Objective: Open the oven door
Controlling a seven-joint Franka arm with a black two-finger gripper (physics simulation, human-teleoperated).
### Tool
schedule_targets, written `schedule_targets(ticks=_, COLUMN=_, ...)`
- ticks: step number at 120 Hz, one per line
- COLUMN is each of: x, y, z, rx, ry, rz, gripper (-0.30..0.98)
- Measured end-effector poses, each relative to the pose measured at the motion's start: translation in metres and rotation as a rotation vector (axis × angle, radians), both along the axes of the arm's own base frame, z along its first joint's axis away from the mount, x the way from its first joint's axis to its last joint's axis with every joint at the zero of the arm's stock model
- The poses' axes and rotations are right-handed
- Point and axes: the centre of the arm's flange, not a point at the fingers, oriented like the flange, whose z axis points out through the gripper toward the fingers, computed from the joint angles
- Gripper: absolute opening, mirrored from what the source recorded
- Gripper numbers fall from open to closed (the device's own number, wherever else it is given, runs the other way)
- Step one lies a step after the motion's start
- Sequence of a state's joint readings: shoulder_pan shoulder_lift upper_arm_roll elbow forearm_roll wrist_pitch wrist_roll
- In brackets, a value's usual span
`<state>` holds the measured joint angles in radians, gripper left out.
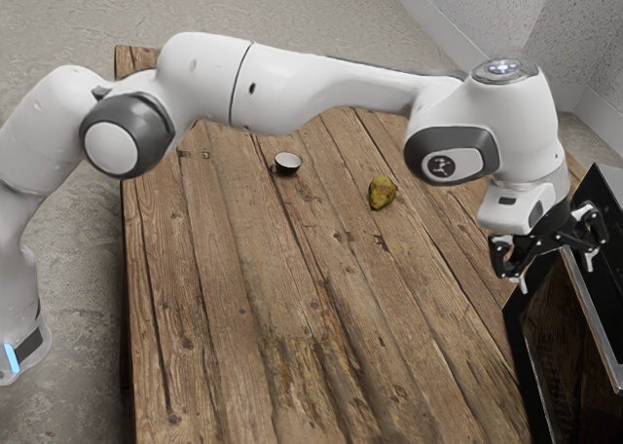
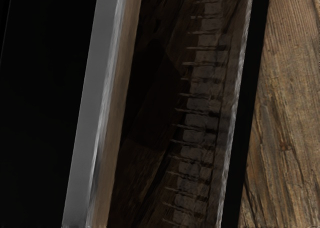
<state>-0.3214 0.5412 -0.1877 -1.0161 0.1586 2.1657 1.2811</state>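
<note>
At the exterior view's right edge stands the black oven, its door [image 1: 565, 361] a dark glass panel facing the tabletop, with a grey metal bar [image 1: 593, 325] along the upper edge. My gripper [image 1: 556, 272] is over the upper far end of the door, its two fingers spread apart, one on the table side and the other toward the oven body. Beneath my hand, the wrist view has the grey bar [image 2: 90, 118] running lengthwise beside the dark door glass [image 2: 165, 113], where rack-like lines show. Whether the bar touches a finger is hard to tell, as is any gap at the door.
A small dark cup with a white inside [image 1: 287, 163] and a yellow-green pear [image 1: 383, 193] rest on the wooden table [image 1: 282, 269], well away from my hand. The oven's black frame [image 2: 245, 108] borders the wood. A pale wall [image 1: 477, 50] rises beyond the table.
</note>
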Motion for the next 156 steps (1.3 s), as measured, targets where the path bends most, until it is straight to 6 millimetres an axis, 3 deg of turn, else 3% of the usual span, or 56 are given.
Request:
schedule_targets(ticks=53, x=0.002, y=-0.003, z=-0.016, rx=0.004, ry=0.033, rz=-0.008, gripper=0.69)
schedule_targets(ticks=64, x=-0.011, y=-0.005, z=-0.015, rx=0.021, ry=0.069, rz=-0.013, gripper=0.68)
schedule_targets(ticks=70, x=-0.036, y=-0.003, z=-0.017, rx=0.058, ry=0.109, rz=-0.02, gripper=0.66)
schedule_targets(ticks=74, x=-0.069, y=0.003, z=-0.02, rx=0.099, ry=0.142, rz=-0.027, gripper=0.62)
schedule_targets(ticks=78, x=-0.114, y=0.015, z=-0.028, rx=0.149, ry=0.179, rz=-0.032, gripper=0.54)
schedule_targets(ticks=82, x=-0.177, y=0.036, z=-0.029, rx=0.196, ry=0.206, rz=-0.029, gripper=0.57)
schedule_targets(ticks=86, x=-0.235, y=0.045, z=-0.019, rx=0.223, ry=0.218, rz=-0.029, gripper=0.6)
schedule_targets(ticks=88, x=-0.261, y=0.046, z=-0.003, rx=0.217, ry=0.211, rz=-0.03, gripper=0.61)
schedule_targets(ticks=92, x=-0.284, y=0.058, z=0.038, rx=0.181, ry=0.186, rz=0.01, gripper=0.63)
schedule_targets(ticks=94, x=-0.282, y=0.063, z=0.057, rx=0.158, ry=0.183, rz=0.036, gripper=0.63)
schedule_targets(ticks=102, x=-0.226, y=0.074, z=0.12, rx=0.069, ry=0.219, rz=0.121, gripper=0.65)
schedule_targets(ticks=109, x=-0.196, y=0.12, z=0.169, rx=0.015, ry=0.229, rz=0.261, gripper=0.66)
schedule_targets(ticks=113, x=-0.187, y=0.153, z=0.181, rx=-0.016, ry=0.26, rz=0.352, gripper=0.67)
schedule_targets(ticks=120, x=-0.176, y=0.217, z=0.185, rx=-0.057, ry=0.326, rz=0.53, gripper=0.67)
schedule_targets(ticks=129, x=-0.178, y=0.296, z=0.195, rx=-0.118, ry=0.372, rz=0.76, gripper=0.68)
schedule_targets(ticks=136, x=-0.176, y=0.355, z=0.191, rx=-0.159, ry=0.403, rz=0.937, gripper=0.68)
schedule_targets(ticks=142, x=-0.16, y=0.403, z=0.163, rx=-0.175, ry=0.462, rz=1.095, gripper=0.68)
schedule_targets(ticks=146, x=-0.151, y=0.426, z=0.136, rx=-0.175, ry=0.521, rz=1.183, gripper=0.68)
schedule_targets(ticks=151, x=-0.139, y=0.429, z=0.107, rx=-0.166, ry=0.58, rz=1.237, gripper=0.69)
schedule_targets(ticks=156, x=-0.126, y=0.402, z=0.086, rx=-0.144, ry=0.619, rz=1.232, gripper=0.69)
